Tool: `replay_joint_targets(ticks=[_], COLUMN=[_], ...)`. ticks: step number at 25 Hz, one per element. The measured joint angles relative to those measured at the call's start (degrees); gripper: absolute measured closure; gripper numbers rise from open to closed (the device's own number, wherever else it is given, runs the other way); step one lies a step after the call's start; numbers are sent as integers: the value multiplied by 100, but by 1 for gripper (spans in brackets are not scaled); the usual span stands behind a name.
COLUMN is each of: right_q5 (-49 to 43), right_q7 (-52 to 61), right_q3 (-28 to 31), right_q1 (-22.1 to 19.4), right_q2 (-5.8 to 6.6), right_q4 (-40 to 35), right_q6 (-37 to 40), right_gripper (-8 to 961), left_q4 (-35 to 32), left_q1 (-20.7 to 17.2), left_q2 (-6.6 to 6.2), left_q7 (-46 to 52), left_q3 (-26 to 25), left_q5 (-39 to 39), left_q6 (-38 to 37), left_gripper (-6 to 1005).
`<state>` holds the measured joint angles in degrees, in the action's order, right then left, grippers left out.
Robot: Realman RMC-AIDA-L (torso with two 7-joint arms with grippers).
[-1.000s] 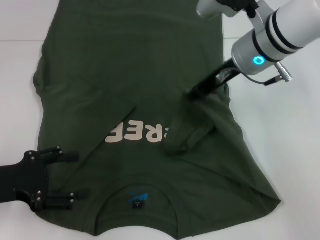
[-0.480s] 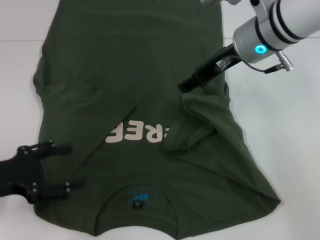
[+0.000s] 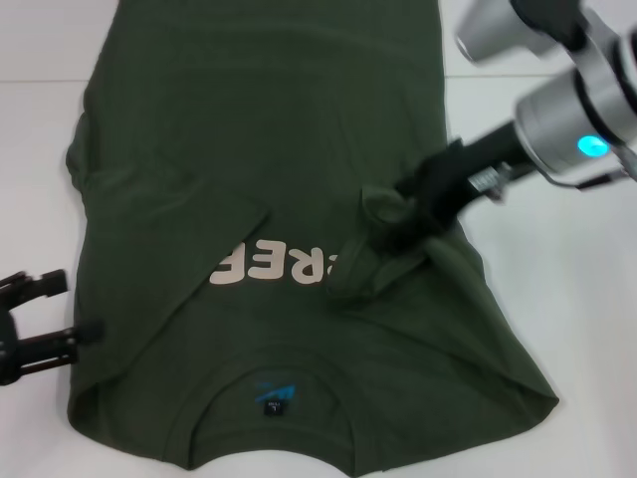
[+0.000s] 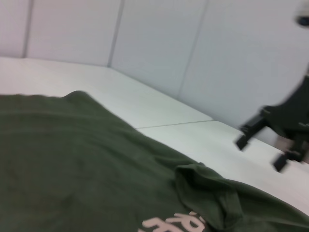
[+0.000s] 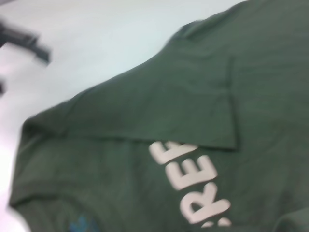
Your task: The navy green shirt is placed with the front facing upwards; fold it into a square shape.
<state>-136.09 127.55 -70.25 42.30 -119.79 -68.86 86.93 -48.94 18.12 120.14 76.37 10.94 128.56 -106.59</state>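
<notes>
Both sleeves of the navy green shirt [image 3: 269, 199] lie folded inward; my right gripper [image 3: 398, 221] over bunched sleeve, fingers unclear; my left gripper [image 3: 60, 309] spread, off-shirt.

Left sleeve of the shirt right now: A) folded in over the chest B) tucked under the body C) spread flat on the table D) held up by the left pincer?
A: the left sleeve lies folded over the shirt, its edge partly covering the lettering.
</notes>
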Motion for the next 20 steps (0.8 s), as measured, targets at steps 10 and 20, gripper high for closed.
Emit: replay_joint_targets(ticks=[10,20], right_q5=[626,626], right_q7=[-1788,-1845], right_q3=[-13,-126], right_q1=[-547,-233], right_q2=[6,4], right_q4=[-271,-231], right_q6=[797,1023], right_gripper=[35,34], left_q4=[-1007,-1214], left_q1=[-620,-930], left_q2=[337,388], left_q7=[1205,1776], left_q3=[-180,-193], left_q5=[5,203], left_q6=[-170,-9], left_gripper=[100,100])
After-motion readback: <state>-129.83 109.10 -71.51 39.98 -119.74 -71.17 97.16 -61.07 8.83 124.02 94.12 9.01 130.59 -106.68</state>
